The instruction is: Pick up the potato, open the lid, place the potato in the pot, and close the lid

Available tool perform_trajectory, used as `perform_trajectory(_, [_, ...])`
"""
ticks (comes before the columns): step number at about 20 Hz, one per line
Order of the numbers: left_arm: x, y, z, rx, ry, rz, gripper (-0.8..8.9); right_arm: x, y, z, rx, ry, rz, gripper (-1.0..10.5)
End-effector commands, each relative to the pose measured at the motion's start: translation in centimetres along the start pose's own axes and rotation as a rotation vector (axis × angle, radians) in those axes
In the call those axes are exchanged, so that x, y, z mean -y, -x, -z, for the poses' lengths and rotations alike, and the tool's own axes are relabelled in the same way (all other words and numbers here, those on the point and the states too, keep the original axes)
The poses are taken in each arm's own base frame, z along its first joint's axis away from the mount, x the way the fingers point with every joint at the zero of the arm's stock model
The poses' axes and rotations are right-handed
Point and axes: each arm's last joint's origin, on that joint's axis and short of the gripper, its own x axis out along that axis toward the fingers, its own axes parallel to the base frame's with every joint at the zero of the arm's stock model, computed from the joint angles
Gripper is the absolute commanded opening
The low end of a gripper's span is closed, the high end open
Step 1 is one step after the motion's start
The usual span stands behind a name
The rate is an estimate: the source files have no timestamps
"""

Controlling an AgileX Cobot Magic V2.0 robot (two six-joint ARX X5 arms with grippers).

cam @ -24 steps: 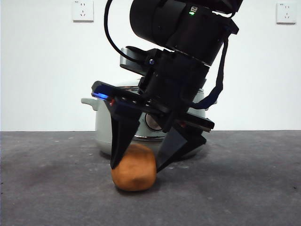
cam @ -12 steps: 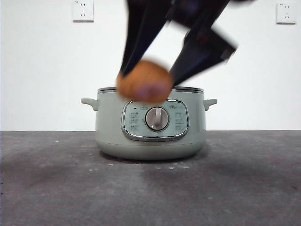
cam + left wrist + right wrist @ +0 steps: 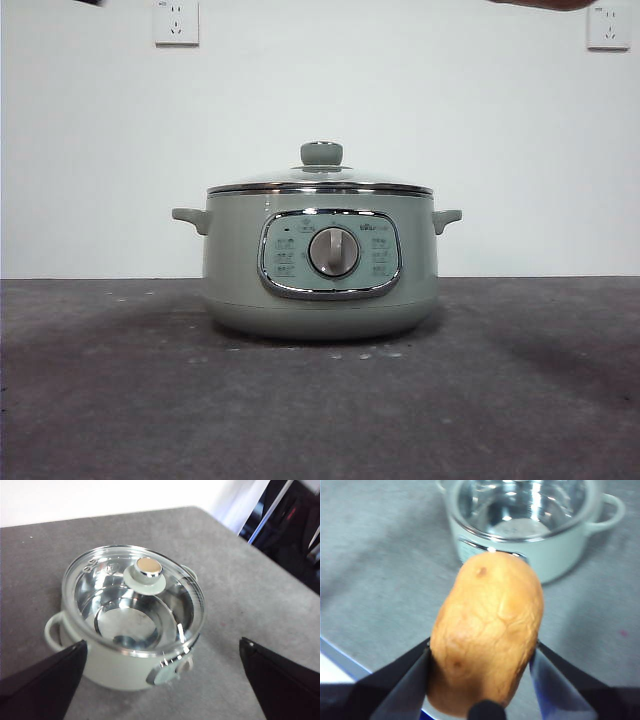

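Note:
The pale green pot (image 3: 230, 290) stands in the middle of the table with its dial facing the front view. Its glass lid (image 3: 320, 182) sits shut on it, green knob (image 3: 321, 153) on top. My right gripper (image 3: 482, 655) is shut on the orange-brown potato (image 3: 487, 630), held high in the air above and in front of the pot (image 3: 555, 550). Only a thin brown sliver shows at the front view's top right edge. My left gripper (image 3: 160, 680) hangs open high up to the left of the pot (image 3: 110, 667), away from the lid (image 3: 100, 585) and its knob (image 3: 145, 571), touching nothing.
The dark grey table (image 3: 100, 400) stretches around the pot. A white wall with two sockets (image 3: 176, 22) stands behind. In the left wrist view, dark equipment (image 3: 295, 530) lies beyond the table's edge.
The right gripper has lifted the potato off the table in front of the pot and risen almost out of the front view, leaving the pot and lid in plain sight.

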Motion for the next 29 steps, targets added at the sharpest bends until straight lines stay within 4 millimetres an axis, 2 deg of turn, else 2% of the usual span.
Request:
perform_trajectory(1, [0.3, -3.3, -1.6, -0.041, -0.087, -0.01, 6.59, 0.2, 0.6, 0.2, 0.01, 0.001, 0.005, -0.1])
perform_trajectory(4, [0.4, -7.9, -3.5, -0.086, -0.155, -0.053, 6.59, 0.5, 1.4, 0.5, 0.028, -0.006, 0.002, -0.1])
perform_trajectory(8, [0.6, -13.6, -4.9, -0.133, -0.192, -0.071, 6.59, 1.1, 3.1, 0.5, 0.063, -0.033, 0.038, -0.1])
perform_trajectory(11, [0.6, -17.2, -4.9, -0.152, -0.219, -0.055, 6.59, 1.5, 5.0, 0.0, 0.087, -0.037, 0.079, -0.1])
perform_trajectory(14, [0.0, -19.9, -4.2, -0.147, -0.224, -0.051, 6.59, 2.1, 7.3, -0.6, 0.101, -0.038, 0.132, -0.1])
perform_trajectory(20, [-1.0, -22.8, -2.8, -0.157, -0.222, -0.076, 6.59, 2.8, 10.1, -1.2, 0.134, -0.043, 0.208, -0.1])
perform_trajectory(24, [-1.1, -24.1, -1.9, -0.183, -0.221, -0.069, 6.59, 3.0, 10.4, -1.3, 0.144, -0.04, 0.233, -0.1])
perform_trajectory(29, [-0.8, -24.3, -1.9, -0.171, -0.227, -0.064, 6.56, 3.0, 10.4, -1.3, 0.145, -0.038, 0.244, -0.1])
